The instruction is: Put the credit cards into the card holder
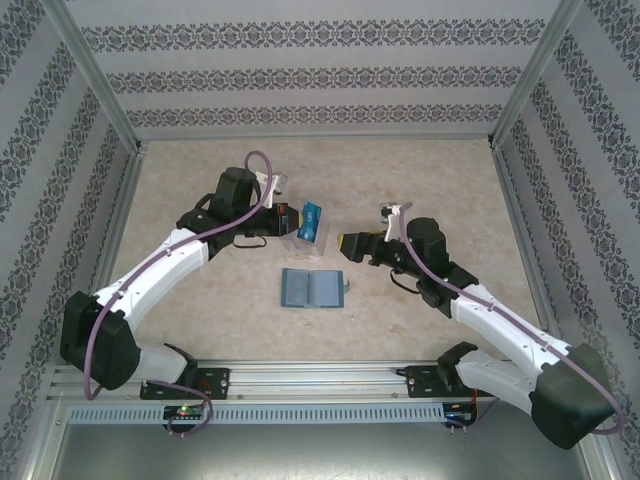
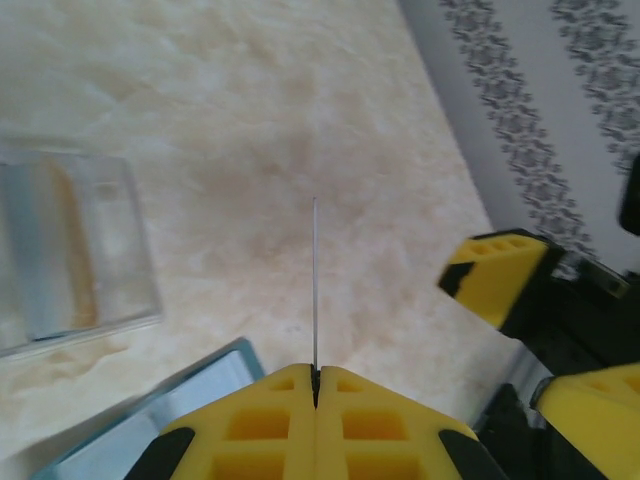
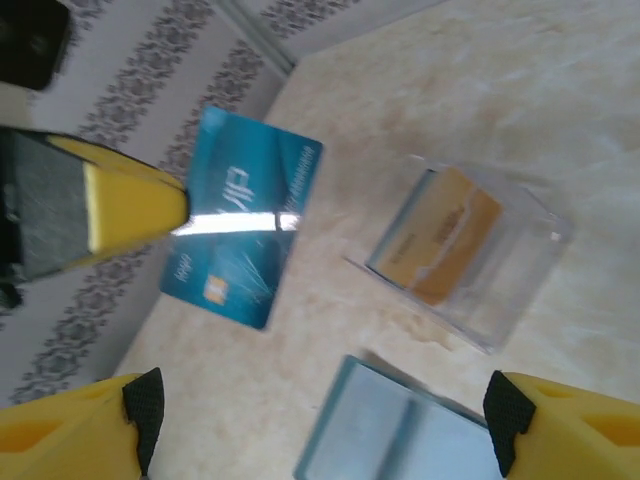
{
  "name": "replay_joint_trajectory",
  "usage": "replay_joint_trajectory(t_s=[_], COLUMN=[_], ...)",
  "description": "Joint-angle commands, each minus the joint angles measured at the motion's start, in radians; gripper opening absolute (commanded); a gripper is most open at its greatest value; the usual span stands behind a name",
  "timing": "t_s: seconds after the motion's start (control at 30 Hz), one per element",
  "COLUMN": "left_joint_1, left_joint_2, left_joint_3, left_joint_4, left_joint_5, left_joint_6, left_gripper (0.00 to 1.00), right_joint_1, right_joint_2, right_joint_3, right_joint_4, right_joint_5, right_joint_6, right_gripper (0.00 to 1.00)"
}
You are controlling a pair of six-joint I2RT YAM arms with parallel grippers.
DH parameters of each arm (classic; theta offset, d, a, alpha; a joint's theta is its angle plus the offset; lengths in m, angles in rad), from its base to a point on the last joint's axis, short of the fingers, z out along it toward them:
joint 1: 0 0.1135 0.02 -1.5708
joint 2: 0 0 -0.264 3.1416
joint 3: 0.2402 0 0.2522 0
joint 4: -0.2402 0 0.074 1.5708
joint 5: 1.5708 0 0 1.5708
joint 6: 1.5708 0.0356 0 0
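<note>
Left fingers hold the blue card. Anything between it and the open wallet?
Seen from above, the clear box sits between the blue card and the wallet. The card looks lifted, so it can probably pass over the box.

Bare table [image 1: 420,180] rings the card holder [image 1: 313,288]; the clear box [image 1: 296,241] (just behind it) blocks the far side.

In the right wrist view the card holder [image 3: 400,430] runs off the bottom edge, the blue card [image 3: 245,270] seemingly blurred
</note>
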Motion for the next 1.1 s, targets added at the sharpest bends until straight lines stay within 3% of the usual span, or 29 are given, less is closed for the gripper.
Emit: replay_joint_trajectory(t_s=[0.0, 0.13, 0.53, 0.6, 0.73, 0.87, 1.07], left_joint_1=[-0.004, -0.004, -0.006, -0.005, -0.005, -0.005, -0.007], left_joint_2=[-0.028, -0.026, -0.027, -0.029, -0.026, -0.013, -0.019], left_joint_3=[-0.047, -0.086, -0.141, -0.146, -0.138, -0.124, -0.116], left_joint_4=[0.203, 0.292, 0.407, 0.408, 0.393, 0.398, 0.414], left_joint_5=[0.139, 0.203, 0.266, 0.264, 0.264, 0.284, 0.31], left_joint_6=[-0.06, -0.104, -0.16, -0.156, -0.146, -0.141, -0.159], left_gripper=[0.0, 0.0, 0.0, 0.0, 0.0, 0.0, 0.0], right_joint_1=[-0.026, -0.028, -0.026, -0.024, -0.024, -0.023, -0.022], right_joint_2=[0.057, 0.111, 0.136, 0.133, 0.126, 0.132, 0.131], right_joint_3=[-0.024, -0.018, -0.028, -0.026, -0.03, -0.032, -0.033], right_joint_4=[0.262, 0.364, 0.354, 0.358, 0.357, 0.364, 0.365], right_joint_5=[-0.209, -0.259, -0.229, -0.236, -0.245, -0.257, -0.237], right_joint_6=[0.148, 0.215, 0.197, 0.195, 0.186, 0.185, 0.186], right_gripper=[0.83, 0.79, 0.76, 0.71, 0.49, 0.39, 0.46])
